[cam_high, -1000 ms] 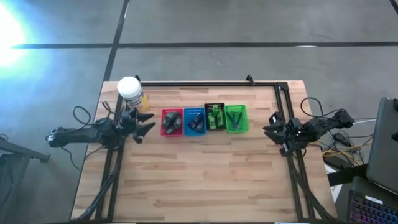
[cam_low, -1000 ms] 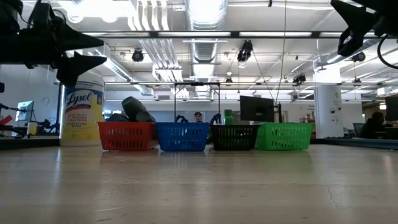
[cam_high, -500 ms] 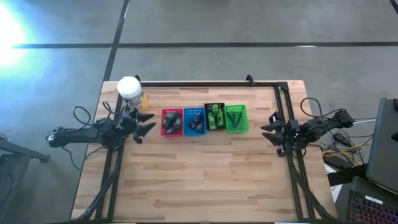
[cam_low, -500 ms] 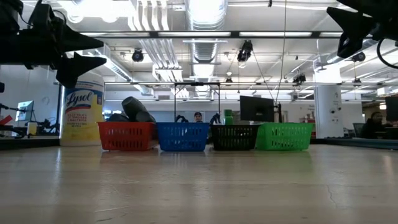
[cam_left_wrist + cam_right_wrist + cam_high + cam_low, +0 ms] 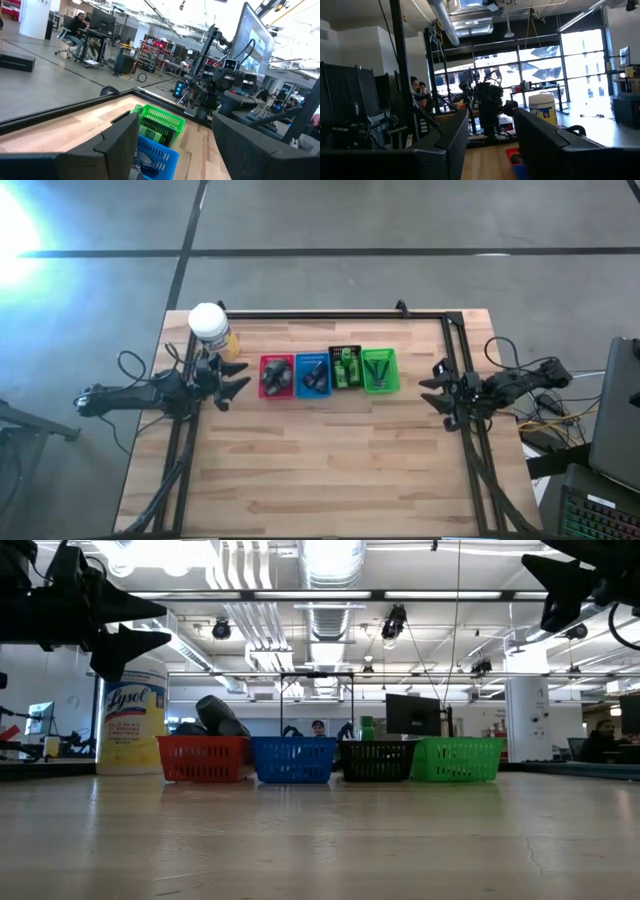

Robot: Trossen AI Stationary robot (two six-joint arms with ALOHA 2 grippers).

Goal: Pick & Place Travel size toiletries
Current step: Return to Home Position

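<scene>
Change: right tool [image 5: 436,393] has opened wider, empty. Left tool [image 5: 240,377] is unmoved at the row's far end from green tray, also open. Toiletries [image 5: 346,368] sit in green tray and its neighbours. Sorting looks done; arms homing.

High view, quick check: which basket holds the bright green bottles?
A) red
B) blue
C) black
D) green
C: seen from above, the bright green bottles lie inside the black basket, which stands between the blue basket and the green basket.
</scene>
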